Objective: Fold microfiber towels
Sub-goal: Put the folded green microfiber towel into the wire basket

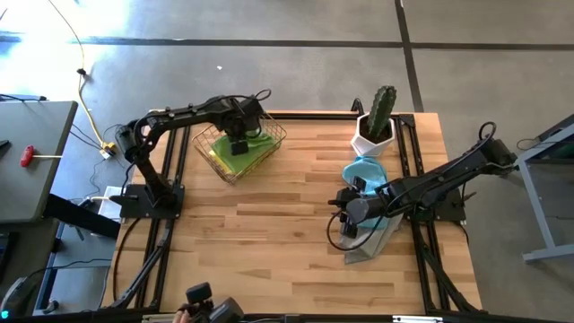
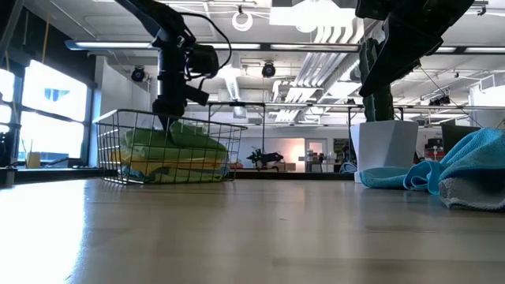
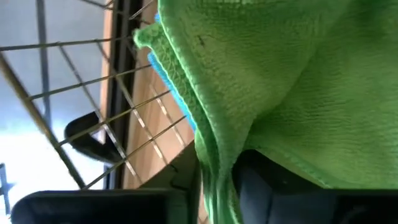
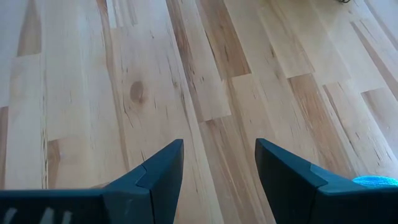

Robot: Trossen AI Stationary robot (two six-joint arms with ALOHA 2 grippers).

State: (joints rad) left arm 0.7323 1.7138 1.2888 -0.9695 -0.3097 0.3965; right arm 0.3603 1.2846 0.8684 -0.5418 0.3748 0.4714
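Note:
A lime green towel tops a stack of towels in the wire basket at the far left. A light blue towel and a yellow one show under it. My left gripper points down into the basket, open a little, with its tips in the green towel. My right gripper hangs open over bare wood at the right. Beside it lie a crumpled light blue towel and a grey towel. My left gripper comes at the green towel from above, slanting down. A hemmed fold of the towel runs down between the two fingers, and cloth drapes over one finger. The towel rests on the stack in the basket, slack.
A cactus in a white pot stands at the far right, just behind the blue towel. The basket's wire walls stand close around my left gripper. Bare wood stretches between the basket and the right arm.

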